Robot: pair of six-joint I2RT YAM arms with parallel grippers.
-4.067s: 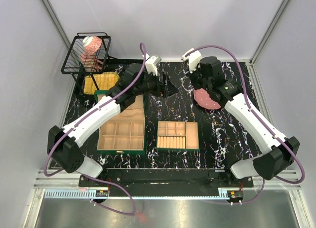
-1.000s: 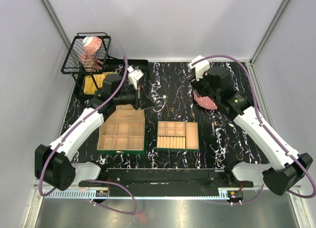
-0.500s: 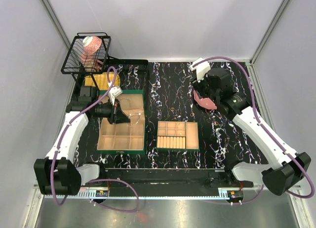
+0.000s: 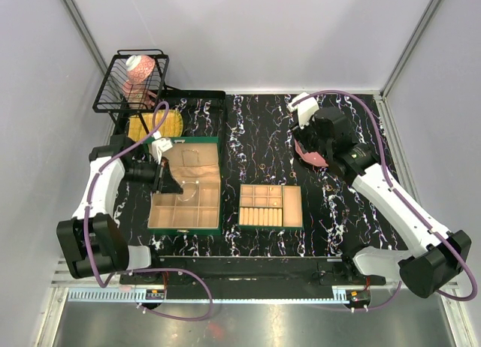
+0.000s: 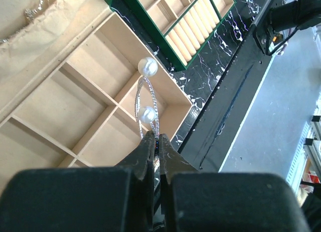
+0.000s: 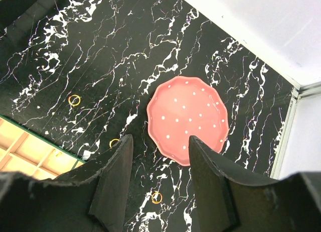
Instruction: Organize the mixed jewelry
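Observation:
My left gripper (image 5: pixel 154 136) is shut on a thin silver hoop (image 5: pixel 152 99) with two pearl ends, one of the mixed jewelry pieces. It holds the hoop just above the beige compartments of the large green box (image 5: pixel 90 96). In the top view this gripper (image 4: pixel 175 186) hangs over the box's (image 4: pixel 184 228) left half. My right gripper (image 6: pixel 160 137) is open and empty, hovering above the pink white-dotted plate (image 6: pixel 188 119). Small gold rings (image 6: pixel 74 100) (image 6: pixel 156 197) lie loose on the black marbled table between the two arms.
A smaller green box (image 4: pixel 270 206) with beige compartments sits at the table's middle. A black wire basket (image 4: pixel 113 99) holding a pink cup (image 4: pixel 139 67) stands at the back left, with a yellow tray (image 4: pixel 154 125) beside it. White walls close in the table.
The left arm has swung left from the table's middle, carrying the pearl hoop, and now holds it over the large box. The right arm has barely moved.

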